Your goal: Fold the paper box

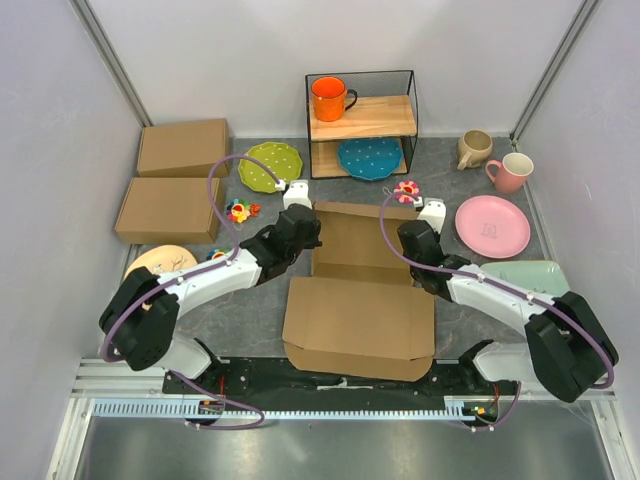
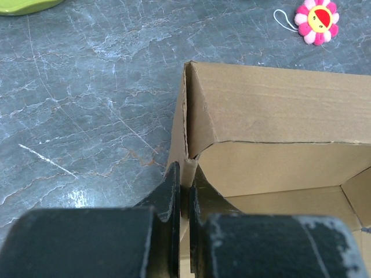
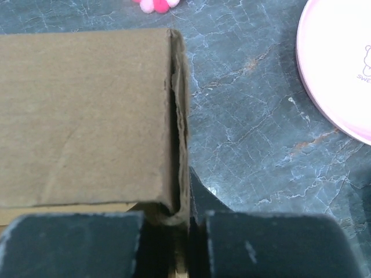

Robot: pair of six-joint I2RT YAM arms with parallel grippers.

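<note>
Top view: the paper box (image 1: pixel 360 325) lies on the middle of the table (image 1: pixel 265 325). Its lid flap is spread flat toward the arm bases and its tray walls are raised beyond. The left gripper (image 1: pixel 303 226) and right gripper (image 1: pixel 428 236) meet opposite side walls, likely to steady both upright.

Left wrist view: the jaws pinch the box's (image 2: pixel 272 110) left side wall, which runs straight ahead from between them.

Right wrist view: the jaws appear pressed onto the box's (image 3: pixel 87 116) doubled right wall. A pink plate (image 3: pixel 342 69) lies ahead to the right.
</note>
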